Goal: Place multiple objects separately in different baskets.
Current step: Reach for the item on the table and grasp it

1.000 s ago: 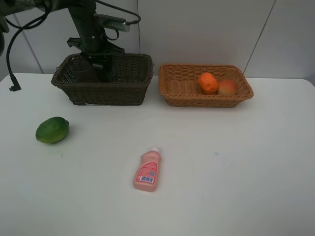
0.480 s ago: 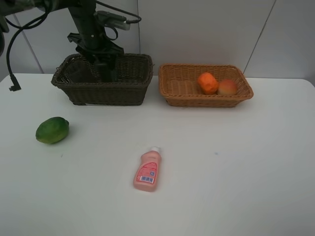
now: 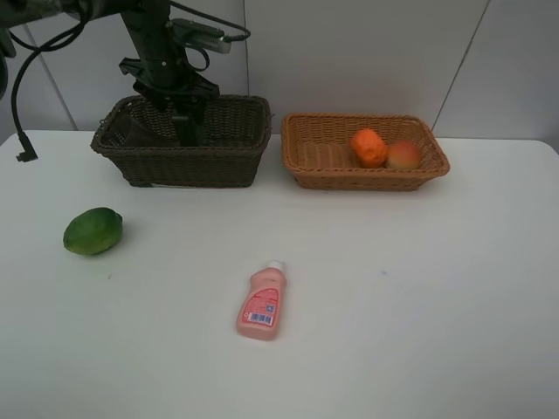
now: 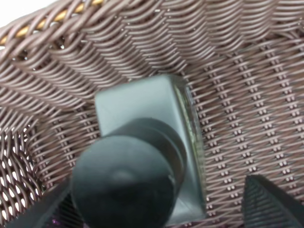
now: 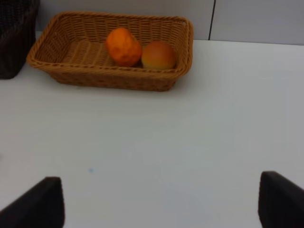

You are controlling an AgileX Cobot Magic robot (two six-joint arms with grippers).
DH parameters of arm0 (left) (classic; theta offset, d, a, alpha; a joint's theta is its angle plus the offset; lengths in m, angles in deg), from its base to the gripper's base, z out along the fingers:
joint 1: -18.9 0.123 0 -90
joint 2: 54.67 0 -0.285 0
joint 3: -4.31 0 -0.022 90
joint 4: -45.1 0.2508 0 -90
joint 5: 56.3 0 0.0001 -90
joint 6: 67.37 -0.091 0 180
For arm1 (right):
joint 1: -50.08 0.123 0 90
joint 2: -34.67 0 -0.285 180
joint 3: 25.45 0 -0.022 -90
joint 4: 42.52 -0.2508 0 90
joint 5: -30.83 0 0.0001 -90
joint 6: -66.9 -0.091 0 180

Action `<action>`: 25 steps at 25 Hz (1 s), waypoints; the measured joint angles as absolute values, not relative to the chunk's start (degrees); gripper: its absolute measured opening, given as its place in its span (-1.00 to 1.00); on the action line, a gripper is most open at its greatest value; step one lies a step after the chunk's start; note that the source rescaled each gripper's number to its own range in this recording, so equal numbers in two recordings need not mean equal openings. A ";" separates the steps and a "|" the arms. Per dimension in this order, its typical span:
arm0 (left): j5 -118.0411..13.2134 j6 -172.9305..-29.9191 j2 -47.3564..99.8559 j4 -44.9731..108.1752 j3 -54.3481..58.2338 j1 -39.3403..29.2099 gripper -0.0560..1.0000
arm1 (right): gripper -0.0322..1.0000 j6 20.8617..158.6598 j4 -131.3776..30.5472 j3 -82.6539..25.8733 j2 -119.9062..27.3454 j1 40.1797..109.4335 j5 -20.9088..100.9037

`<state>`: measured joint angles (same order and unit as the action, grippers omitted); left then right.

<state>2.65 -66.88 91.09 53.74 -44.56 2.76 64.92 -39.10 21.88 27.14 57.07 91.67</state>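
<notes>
My left gripper (image 3: 186,131) reaches down into the dark brown basket (image 3: 192,166) at the back left. In the left wrist view the gripper (image 4: 156,209) is open, with the dark green pump bottle (image 4: 142,102) standing free between its fingertips (image 4: 270,204) on the basket floor (image 4: 237,95). The light tan basket (image 3: 323,179) holds the orange (image 3: 369,147) and the peach (image 3: 403,155). The green fruit (image 3: 93,230) lies at the table's left. The pink bottle (image 3: 260,303) lies at the front middle. My right gripper (image 5: 156,204) is open and empty. I cannot make out the mauve cup.
The right wrist view shows the tan basket (image 5: 109,78) with the orange (image 5: 123,46) and peach (image 5: 158,55), and a corner of the dark basket (image 5: 14,42). A black cable (image 3: 22,96) hangs at the far left. A white wall stands behind the baskets.
My left gripper has opened wider inside the dark brown basket. Nothing else on the table has moved.
</notes>
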 joint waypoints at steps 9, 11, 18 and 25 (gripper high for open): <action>9.59 -66.92 87.85 53.79 -44.56 1.35 0.77 | 0.35 64.92 -39.10 21.88 27.14 57.07 91.67; 10.54 -67.85 87.03 54.12 -44.56 1.05 0.77 | 0.35 64.92 -39.10 21.88 27.14 57.07 91.67; 11.63 -68.21 85.82 55.06 -44.56 0.67 0.77 | 0.35 64.92 -39.10 21.88 27.14 57.07 91.67; 11.70 -68.21 85.50 54.19 -44.56 -0.65 0.77 | 0.35 64.92 -39.10 21.88 27.14 57.07 91.67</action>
<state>11.70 -68.21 85.50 54.19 -44.56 -0.65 64.92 -39.10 21.88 27.14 57.07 91.67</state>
